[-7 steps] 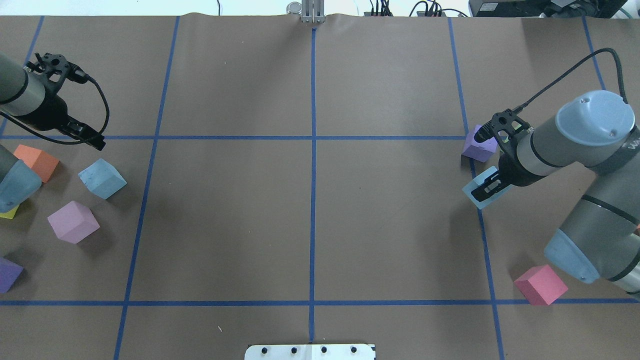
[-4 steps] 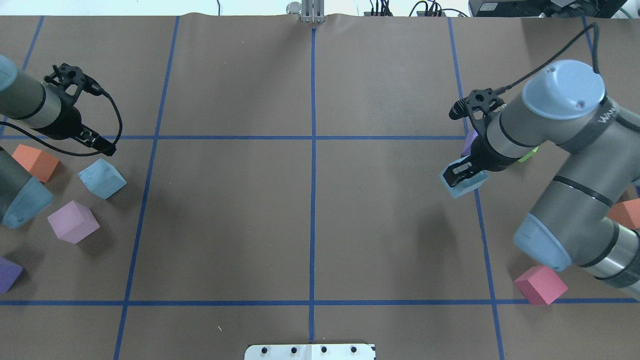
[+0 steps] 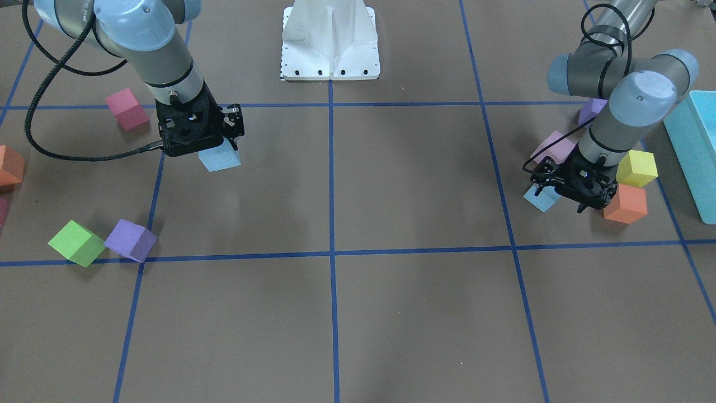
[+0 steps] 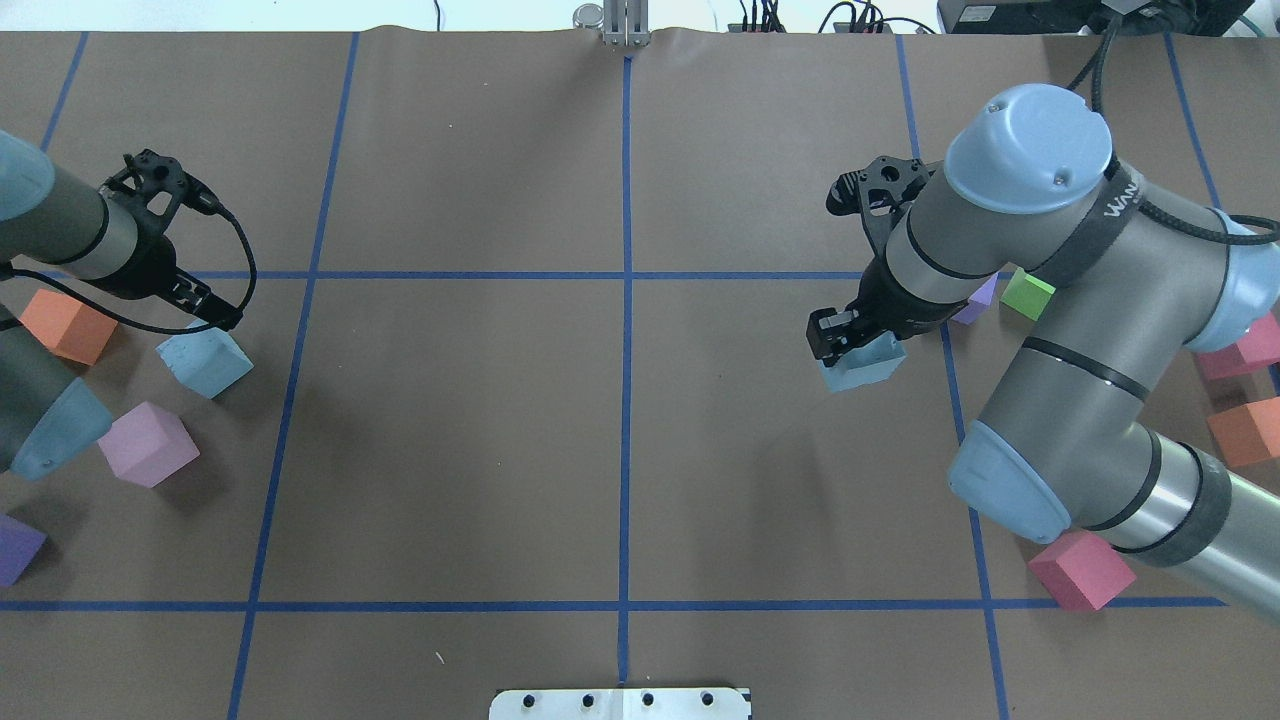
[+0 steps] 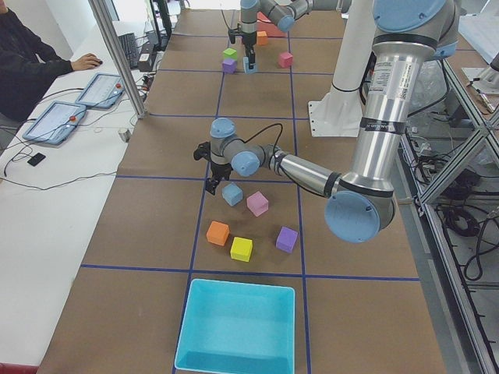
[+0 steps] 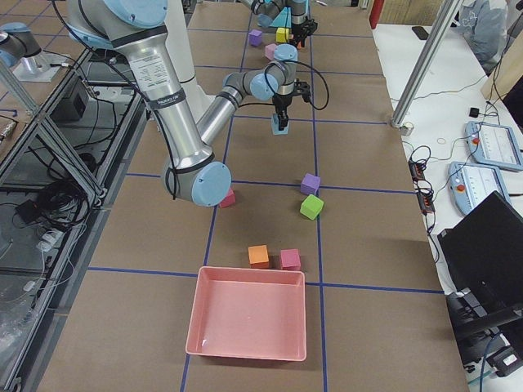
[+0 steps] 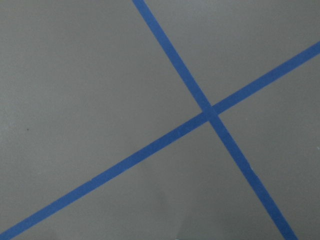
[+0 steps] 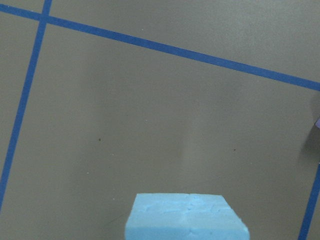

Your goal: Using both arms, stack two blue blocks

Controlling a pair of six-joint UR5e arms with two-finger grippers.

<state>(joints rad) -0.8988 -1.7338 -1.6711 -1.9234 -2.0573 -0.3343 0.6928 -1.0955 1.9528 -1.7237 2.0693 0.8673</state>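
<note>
One pale blue block [image 4: 205,362] lies on the brown paper at the left and also shows in the front view [image 3: 540,197]. My left gripper [image 4: 222,318] hovers just behind it, apart from it, and looks open and empty; it also shows in the front view [image 3: 584,204]. My right gripper [image 4: 838,338] is shut on the second blue block [image 4: 862,364] and holds it above the table right of centre. That block also shows in the front view [image 3: 220,158] and the right wrist view [image 8: 186,217]. The left wrist view shows only paper and crossing tape.
A lilac cube [image 4: 147,444], an orange cube [image 4: 67,325] and a purple cube [image 4: 15,548] lie by the left block. A yellow cube [image 3: 636,168] and a teal box [image 3: 693,145] are nearby. A purple cube [image 4: 980,297], a green cube [image 4: 1028,294] and a red-pink cube [image 4: 1082,570] lie right.
My right arm has carried its blue block leftward toward the table's centre. My left gripper has moved right and nearer to the other blue block.
</note>
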